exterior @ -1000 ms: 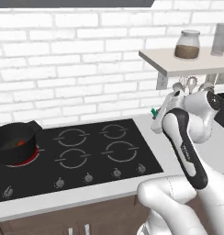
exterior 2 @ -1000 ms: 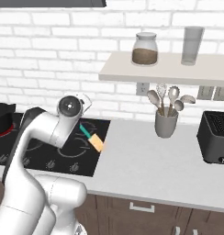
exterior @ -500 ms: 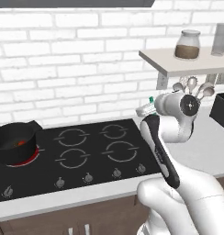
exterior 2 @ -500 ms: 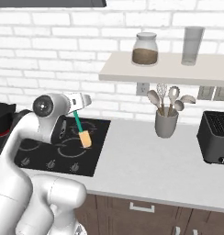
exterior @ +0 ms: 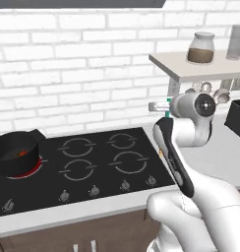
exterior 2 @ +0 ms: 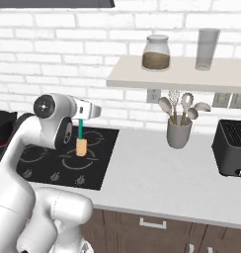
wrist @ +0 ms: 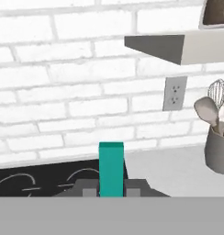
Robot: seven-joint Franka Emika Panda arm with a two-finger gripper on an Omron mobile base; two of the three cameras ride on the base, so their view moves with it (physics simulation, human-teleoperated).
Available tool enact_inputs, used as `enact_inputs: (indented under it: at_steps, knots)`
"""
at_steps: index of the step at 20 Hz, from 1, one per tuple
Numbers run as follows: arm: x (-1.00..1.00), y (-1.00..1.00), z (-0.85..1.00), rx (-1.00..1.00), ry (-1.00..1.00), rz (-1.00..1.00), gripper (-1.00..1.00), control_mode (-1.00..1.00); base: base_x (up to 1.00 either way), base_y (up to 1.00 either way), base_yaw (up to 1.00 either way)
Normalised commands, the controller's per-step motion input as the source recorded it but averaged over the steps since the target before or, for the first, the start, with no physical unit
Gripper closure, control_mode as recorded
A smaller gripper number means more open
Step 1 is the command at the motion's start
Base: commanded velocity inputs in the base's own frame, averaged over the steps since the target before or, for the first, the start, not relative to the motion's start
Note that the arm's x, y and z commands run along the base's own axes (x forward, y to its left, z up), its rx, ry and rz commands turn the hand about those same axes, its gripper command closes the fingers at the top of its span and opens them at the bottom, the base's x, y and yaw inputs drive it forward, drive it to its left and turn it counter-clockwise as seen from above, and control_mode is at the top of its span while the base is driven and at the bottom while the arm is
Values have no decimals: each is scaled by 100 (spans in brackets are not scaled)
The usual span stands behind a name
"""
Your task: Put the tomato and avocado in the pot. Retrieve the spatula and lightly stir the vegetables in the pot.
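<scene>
My gripper (exterior 2: 81,118) is shut on the spatula (exterior 2: 80,139), which hangs upright over the right burners of the hob, teal handle up and tan end down. In the hand view the teal handle (wrist: 111,169) stands between the fingertips of the gripper (wrist: 111,189), facing the brick wall. From the left, the gripper (exterior: 163,104) is above the hob's right edge. The black pot (exterior: 13,149) sits on the glowing front-left burner, far left of the gripper, with the red-orange tomato (exterior: 23,153) inside. The avocado is hidden in the pot.
A black hob (exterior: 97,162) fills the counter's left part. A grey utensil holder (exterior 2: 179,132) stands on the counter under a shelf (exterior 2: 172,76) with a jar and a glass. A black toaster (exterior 2: 233,148) is at the far right.
The arm has shifted slightly left over the hob with the spatula in its grip. The spatula has turned from slanted to hanging straight down.
</scene>
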Motion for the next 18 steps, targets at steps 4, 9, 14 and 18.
enact_inputs:
  at_steps: [4,9,14,18]
  knots:
    - [0,-8,0,17,0,6,100,100,-1,0,4]
    - [0,0,0,0,0,0,100,100,-22,70,24]
    - [0,0,0,0,0,0,100,100,-37,100,15]
    - [0,0,0,0,0,0,100,100,-17,100,2]
